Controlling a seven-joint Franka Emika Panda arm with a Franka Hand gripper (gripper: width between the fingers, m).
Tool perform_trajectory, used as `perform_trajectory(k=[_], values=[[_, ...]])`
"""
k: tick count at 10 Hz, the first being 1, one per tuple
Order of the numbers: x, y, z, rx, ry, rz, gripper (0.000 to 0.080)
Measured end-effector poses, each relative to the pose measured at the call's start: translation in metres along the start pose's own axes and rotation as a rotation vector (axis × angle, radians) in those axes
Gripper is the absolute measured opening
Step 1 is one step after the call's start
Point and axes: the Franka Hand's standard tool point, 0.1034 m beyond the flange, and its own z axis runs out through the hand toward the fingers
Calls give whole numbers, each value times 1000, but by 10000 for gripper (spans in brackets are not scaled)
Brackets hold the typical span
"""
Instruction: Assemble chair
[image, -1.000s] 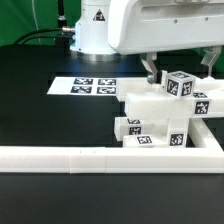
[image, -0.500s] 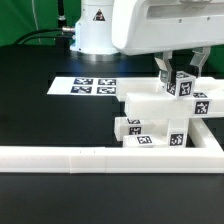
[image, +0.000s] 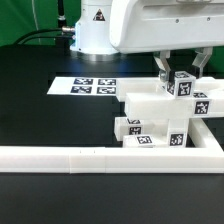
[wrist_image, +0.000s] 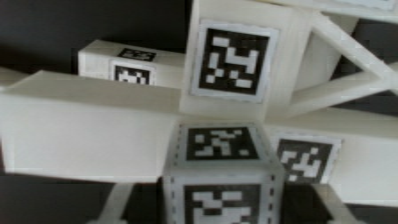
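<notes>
One square post (image: 180, 86) rises from the cluster of white chair pieces (image: 148, 106), which sits in the corner of the border rail (image: 60, 157) at the exterior view's right. The gripper (image: 183, 68) straddles it, jaws narrowed onto its sides, so grasping this post seems the step in hand. The next move calls for a straight lift, clear of neighbouring pieces.

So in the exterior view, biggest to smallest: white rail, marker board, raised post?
1. The L-shaped border rail, though it is nearest the camera.
2. The marker board.
3. The square post.
</notes>
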Motion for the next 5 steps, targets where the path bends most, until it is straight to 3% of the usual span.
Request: perform_trajectory(k=[5], values=[[0, -1, 0, 1, 1, 338, 284]])
